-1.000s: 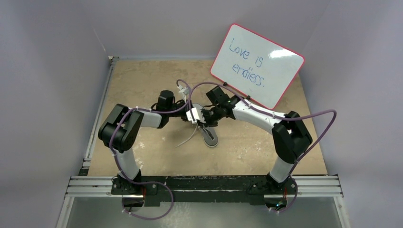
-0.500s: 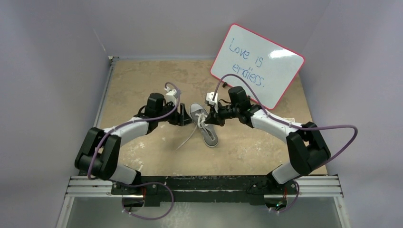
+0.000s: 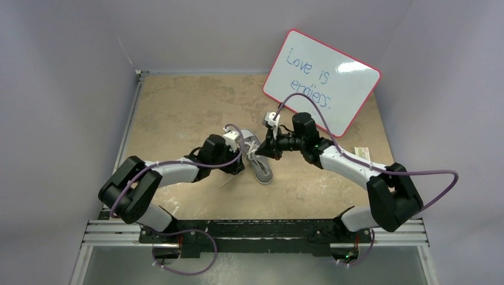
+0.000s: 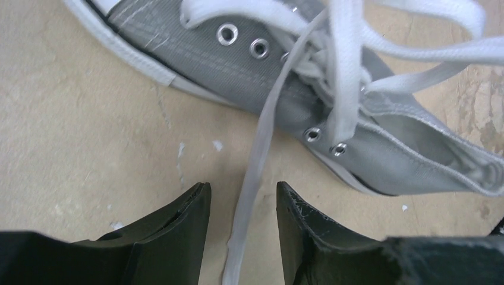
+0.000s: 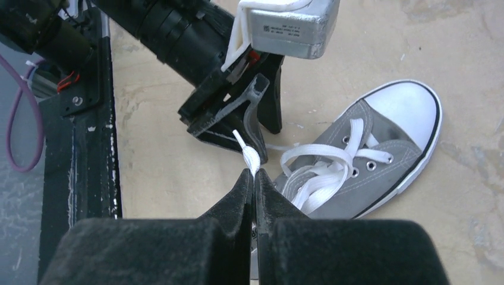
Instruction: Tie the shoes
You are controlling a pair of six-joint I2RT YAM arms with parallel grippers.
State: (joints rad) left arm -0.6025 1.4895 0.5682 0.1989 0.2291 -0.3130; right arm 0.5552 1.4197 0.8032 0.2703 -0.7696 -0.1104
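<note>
Near edge: aluminium mounting rail (image 3: 255,231) carries both arm bases.

Left arm (image 3: 172,172): elbow folded out to the near left, forearm running low to the right, wrist just left of the shoe. Left jaws point down at the beige, scuffed worktop (image 3: 178,113) and stand partly open. A loose flat white lace (image 4: 255,166) lies on the worktop between the two black tips, touching neither. Nothing gripped.

Silver camera box (image 5: 285,21) on the left wrist has a printed label, too small to read.

Task thing: small grey canvas low-top sneaker with white sole and toe cap (image 3: 261,169), mid-worktop, between the two wrists, toe to the far side, heel nearer. Laces are loose across the eyelets.

Right arm (image 3: 350,166): elbow at the near right, forearm reaching left and away, wrist just right of the shoe's far half. Right jaws are fully closed, pinching a white lace end (image 5: 249,157); its tip pokes out past the tips.

Small label strip (image 3: 362,152) on the worktop at right, unreadable.

Far right: red-framed whiteboard (image 3: 321,80), tilted, blue handwriting "Love is endless."
</note>
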